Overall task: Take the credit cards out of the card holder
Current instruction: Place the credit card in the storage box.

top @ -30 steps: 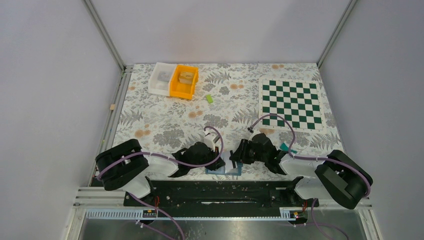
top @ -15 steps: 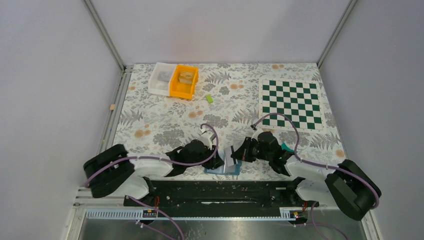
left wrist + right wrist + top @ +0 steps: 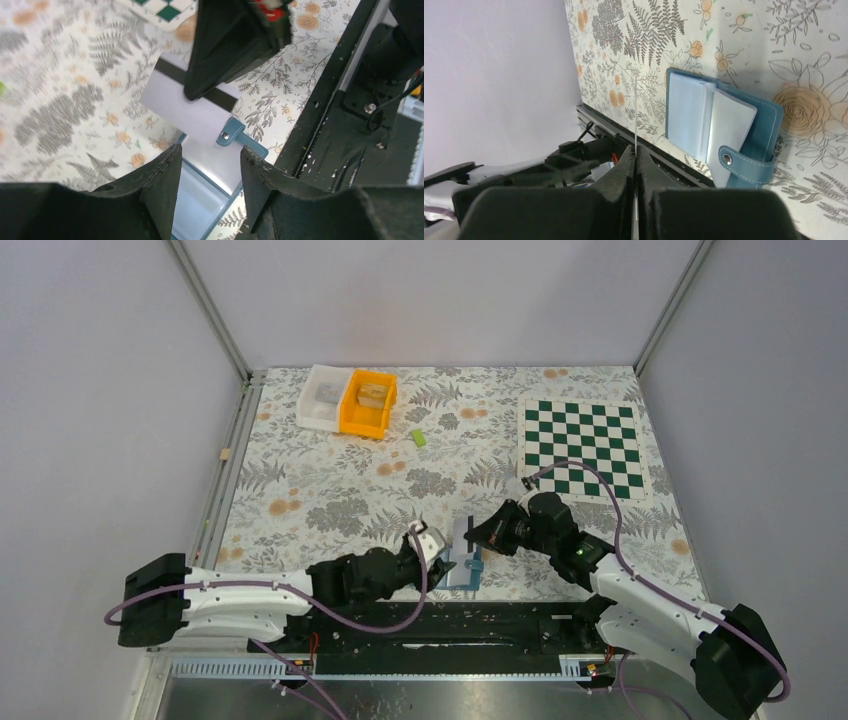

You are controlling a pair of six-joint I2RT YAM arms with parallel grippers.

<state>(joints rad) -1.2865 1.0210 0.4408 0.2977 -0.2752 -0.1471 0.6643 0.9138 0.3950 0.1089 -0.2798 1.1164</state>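
The right hand [image 3: 636, 151] pinches a thin, stiff, likely slippery credit card [image 3: 167, 97] by its edge near the card holder [image 3: 769, 120]; the left hand [image 3: 209, 167] hangs open.

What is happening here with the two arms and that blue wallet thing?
The right arm's fingers are shut on a pale card with a black stripe, holding it in the air, clear of the open blue card holder. The left arm's fingers hover open well above the holder, which lies flat near the front edge of the table.
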